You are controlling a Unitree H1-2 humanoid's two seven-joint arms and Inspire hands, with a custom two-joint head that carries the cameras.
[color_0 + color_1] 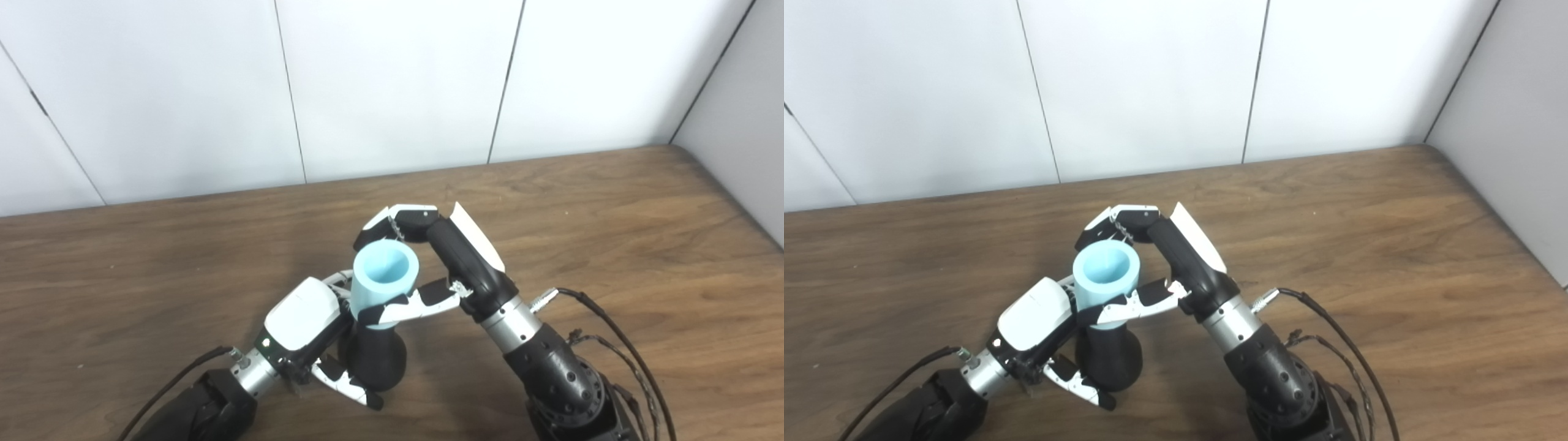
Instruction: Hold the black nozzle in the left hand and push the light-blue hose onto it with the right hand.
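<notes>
The black nozzle [373,360] stands upright just above the wooden table [612,233], near its front edge. My left hand [306,324] is shut on it, thumb curled under its bulbous base. A short light-blue hose [383,275], its open mouth facing up, sits over the nozzle's narrow top end. My right hand [438,257] is shut on the hose, fingers wrapped round the far side and thumb across the near side. How far the hose is seated is hidden by the fingers.
White wall panels [392,86] rise behind the table and a grey wall [747,110] closes its right side. Black cables [618,343] trail from the right wrist over the table.
</notes>
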